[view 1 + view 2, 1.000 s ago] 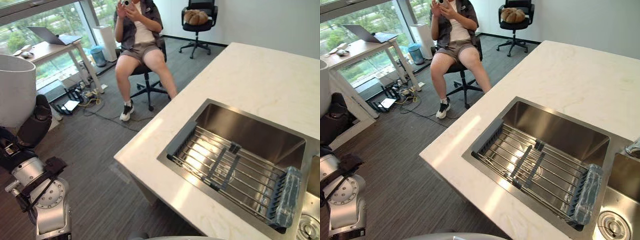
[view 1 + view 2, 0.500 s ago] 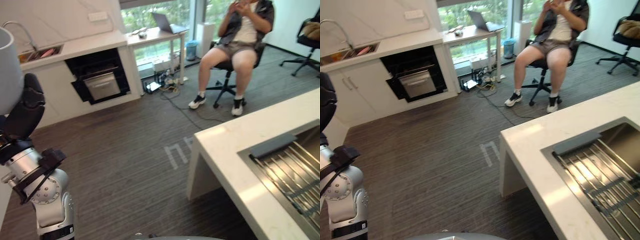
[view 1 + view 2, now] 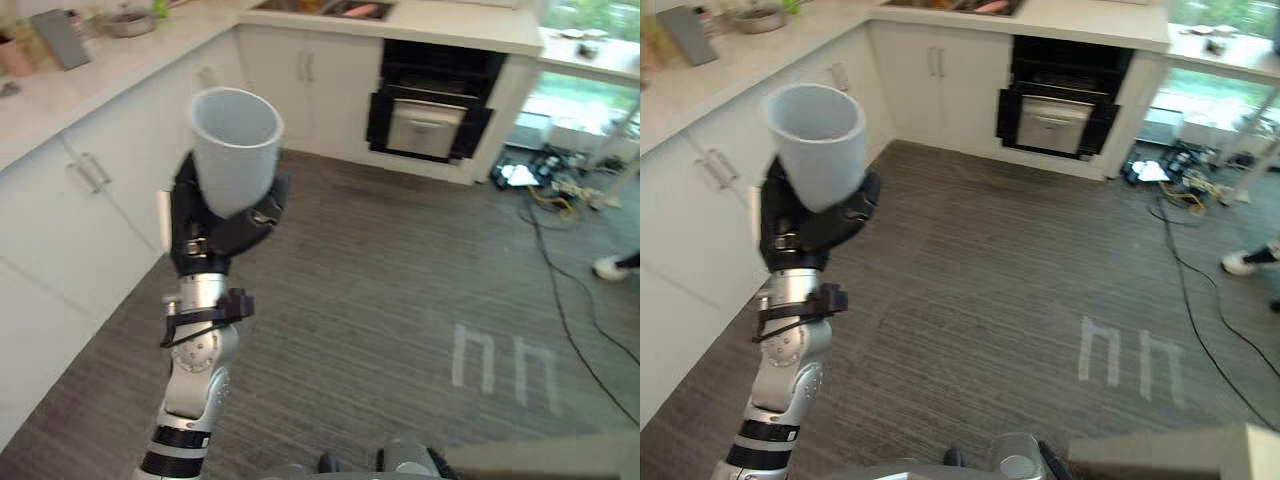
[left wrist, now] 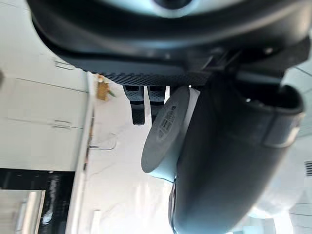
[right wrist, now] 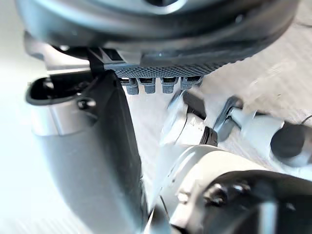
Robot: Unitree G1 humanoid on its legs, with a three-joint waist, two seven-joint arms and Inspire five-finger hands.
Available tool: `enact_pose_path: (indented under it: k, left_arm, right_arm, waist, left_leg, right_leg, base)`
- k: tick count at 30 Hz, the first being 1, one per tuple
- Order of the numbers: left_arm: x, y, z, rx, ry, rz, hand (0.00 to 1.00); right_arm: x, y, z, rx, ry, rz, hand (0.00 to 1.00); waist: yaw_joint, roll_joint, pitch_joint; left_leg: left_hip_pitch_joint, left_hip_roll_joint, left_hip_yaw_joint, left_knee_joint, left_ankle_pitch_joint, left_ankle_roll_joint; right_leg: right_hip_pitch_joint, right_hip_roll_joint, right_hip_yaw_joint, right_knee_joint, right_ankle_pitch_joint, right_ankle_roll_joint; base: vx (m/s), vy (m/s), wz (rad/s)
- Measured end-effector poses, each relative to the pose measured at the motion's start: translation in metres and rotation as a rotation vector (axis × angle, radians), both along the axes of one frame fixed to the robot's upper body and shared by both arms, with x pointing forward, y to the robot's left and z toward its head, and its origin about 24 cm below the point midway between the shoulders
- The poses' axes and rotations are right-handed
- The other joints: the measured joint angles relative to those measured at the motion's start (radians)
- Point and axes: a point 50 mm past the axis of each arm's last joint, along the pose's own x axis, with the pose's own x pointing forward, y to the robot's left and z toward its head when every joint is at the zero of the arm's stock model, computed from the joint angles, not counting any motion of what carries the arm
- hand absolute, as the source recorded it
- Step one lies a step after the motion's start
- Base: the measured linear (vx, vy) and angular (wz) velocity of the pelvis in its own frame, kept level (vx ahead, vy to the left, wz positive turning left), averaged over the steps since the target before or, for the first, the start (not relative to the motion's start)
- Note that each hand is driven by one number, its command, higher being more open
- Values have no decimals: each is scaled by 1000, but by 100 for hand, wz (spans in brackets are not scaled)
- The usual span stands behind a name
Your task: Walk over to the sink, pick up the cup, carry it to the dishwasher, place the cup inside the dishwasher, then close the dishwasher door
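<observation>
Cup [image 3: 235,145] stands upright, mouth up, base clamped in the left robot hand [image 3: 215,230].

wide, bare run of grey plank floor [image 3: 380,290] through the middle of the frame, open right up to the dark dishwasher bay [image 3: 430,100] at upper centre. hemmed along the left by white cabinet fronts [image 3: 70,230] with bar handles, under a cluttered counter [image 3: 110,55] at upper left. left robot hand [image 3: 215,225], curled round the cup [image 3: 235,140], raised before those fronts at centre left. loose cables [image 3: 560,180] at upper right, trailing down the right side. a person's shoe [image 3: 612,267] at the right edge. pale counter corner [image 3: 1170,455] jutting in at lower right.
</observation>
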Motion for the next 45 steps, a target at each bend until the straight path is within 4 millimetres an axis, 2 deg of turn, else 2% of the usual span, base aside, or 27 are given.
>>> enact_pose_path:
  k: [1,2,3,4,5,7,9,13,16,18,21,22,28,32,33,35,36,37,38,39,40,41,42,43,44,45]
  left_arm:
    - [0,-5,-2,9,18,-38,0]
    - [-1,-13,-6,33,46,-97,0]
    - [-1,-13,-7,55,54,-120,0]
    - [-3,-12,-11,52,76,-118,0]
    - [-3,-12,-12,48,82,-116,0]
    - [-2,-14,-10,42,75,-135,0]
    - [0,-15,-7,42,63,-153,0]
    - [4,-3,-12,69,84,-137,0]
    - [8,11,-19,89,115,-85,0]
    - [10,22,-25,100,145,-44,0]
    - [10,25,-28,106,154,-33,0]
    - [9,45,-41,89,188,70,0]
    - [9,42,-43,81,197,63,0]
    - [11,35,-65,41,315,47,0]
    - [12,34,-78,18,389,40,0]
    - [11,31,-100,2,515,31,0]
    - [10,27,-114,-9,600,19,0]
    - [7,24,-127,-19,675,13,0]
    - [5,22,-134,-30,713,11,0]
    - [-2,20,-144,-68,778,17,0]
    - [1,19,-140,-69,765,9,0]
    - [0,15,-142,-91,779,-2,0]
    - [-1,16,-143,-91,785,1,0]
    - [-1,17,-143,-94,783,5,0]
    - [0,17,-138,-97,766,4,0]
    - [2,18,-134,-99,742,-1,0]
  right_arm:
    - [0,0,0,-1,-3,1,100]
    - [-4,3,0,-3,7,32,100]
    - [-7,8,-1,9,17,49,100]
    - [-4,9,-1,11,12,71,100]
    - [-2,8,0,6,3,74,100]
    - [11,1,2,-13,-55,85,100]
    - [19,-3,2,-24,-76,90,100]
    - [29,-14,4,-48,-113,57,100]
    - [32,-13,4,-42,-115,70,100]
    - [28,-10,2,-21,-96,73,100]
    - [16,-4,0,9,-66,78,100]
    - [20,-9,3,4,-88,144,100]
    - [20,-9,3,6,-88,151,100]
    - [25,-10,3,20,-79,196,100]
    - [29,-10,4,31,-83,200,100]
    - [34,-8,4,48,-100,205,100]
    - [36,-8,5,57,-114,204,100]
    - [37,-10,6,55,-114,218,100]
    - [35,-12,7,52,-107,220,100]
    - [32,-17,7,41,-90,239,100]
    - [33,-15,8,40,-91,255,100]
    - [35,-20,8,24,-72,258,100]
    - [35,-21,8,19,-67,269,100]
    - [36,-22,9,10,-61,284,100]
    - [40,-24,10,-7,-62,298,100]
    - [44,-27,11,-22,-73,307,100]
  waist:
    - [-1,-2,-1]
    - [0,-31,-17]
    - [6,-74,-38]
    - [14,-67,-58]
    - [19,-53,-66]
    - [18,-19,-85]
    - [17,-7,-91]
    - [0,15,-94]
    - [0,18,-96]
    - [-2,19,-95]
    - [-4,19,-94]
    - [-45,37,-31]
    - [-45,38,-31]
    - [-43,39,-30]
    - [-42,40,-29]
    - [-42,36,-28]
    - [-43,34,-26]
    - [-38,45,-24]
    - [-35,52,-30]
    - [-26,57,-44]
    - [-32,45,-33]
    - [-25,75,-17]
    - [-21,70,-14]
    - [-18,54,-2]
    - [-11,50,8]
    - [4,37,16]
  left_leg:
    - [4,11,19,14,-14,-24]
    - [27,16,71,20,-35,-59]
    - [49,3,107,20,-52,-84]
    - [66,33,152,33,-83,-98]
    - [64,55,175,48,-93,-114]
    - [71,113,242,49,-99,-128]
    - [99,133,261,9,-85,-147]
    - [131,138,317,-24,-70,-142]
    - [131,134,353,-32,-69,-141]
    - [130,126,368,-35,-69,-141]
    - [125,123,373,-37,-69,-141]
    - [114,163,419,-35,-88,-139]
    - [115,161,418,-37,-87,-138]
    - [123,157,424,-39,-84,-135]
    - [125,158,430,-38,-82,-135]
    - [128,154,446,-27,-87,-132]
    - [117,155,449,10,-128,-136]
    - [111,167,481,66,-175,-136]
    - [117,180,509,84,-191,-150]
    - [126,224,581,185,-220,-186]
    - [34,293,589,474,-257,-145]
    - [-120,460,559,872,-156,-27]
    - [-168,485,524,969,-111,-21]
    - [-231,499,467,1067,-110,-25]
    - [-297,489,428,1108,-118,-30]
    - [-334,464,420,1072,-127,-44]
  right_leg:
    - [-4,5,2,-30,23,3]
    - [8,-13,-17,-126,159,-9]
    - [15,-33,-19,-184,301,-15]
    - [50,-27,-36,-200,255,4]
    - [68,-11,-52,-229,257,1]
    - [131,28,-89,-315,259,-31]
    - [153,50,-95,-338,259,-43]
    - [208,66,-79,-422,273,-61]
    - [220,73,-47,-478,308,-59]
    - [232,73,-27,-528,342,-56]
    - [234,72,-15,-555,364,-56]
    - [236,111,-15,-608,423,-85]
    - [237,107,-24,-603,424,-85]
    - [235,101,-67,-590,427,-85]
    - [215,102,-86,-552,415,-88]
    - [155,91,-123,-418,327,-105]
    - [98,74,-161,-271,247,-106]
    - [57,48,-226,-128,159,-115]
    - [51,39,-260,-60,115,-127]
    - [83,34,-303,27,9,-144]
    - [125,32,-309,15,-80,-171]
    - [161,80,-313,12,-101,-184]
    - [189,87,-309,2,-105,-193]
    - [226,92,-306,-15,-98,-189]
    - [279,94,-291,-51,-95,-184]
    - [306,93,-270,-79,-92,-181]
  base:
    - [355,-145,148]
    - [384,-129,113]
    - [494,-200,94]
    - [422,-198,38]
    - [369,-212,21]
    - [298,-188,18]
    - [248,-155,6]
    - [122,-50,-11]
    - [3,32,-36]
    - [-39,27,-31]
    - [-43,11,-14]
    - [0,0,0]
    - [0,0,1]
    - [-23,19,-4]
    - [-63,29,-16]
    - [-87,8,-14]
    - [-127,-72,-16]
    - [-78,-92,-23]
    - [104,-140,-44]
    - [237,-118,-21]
    - [297,-229,-14]
    - [242,-200,3]
    - [340,-216,-7]
    - [394,-134,-12]
    - [387,-123,-25]
    - [352,-96,-51]
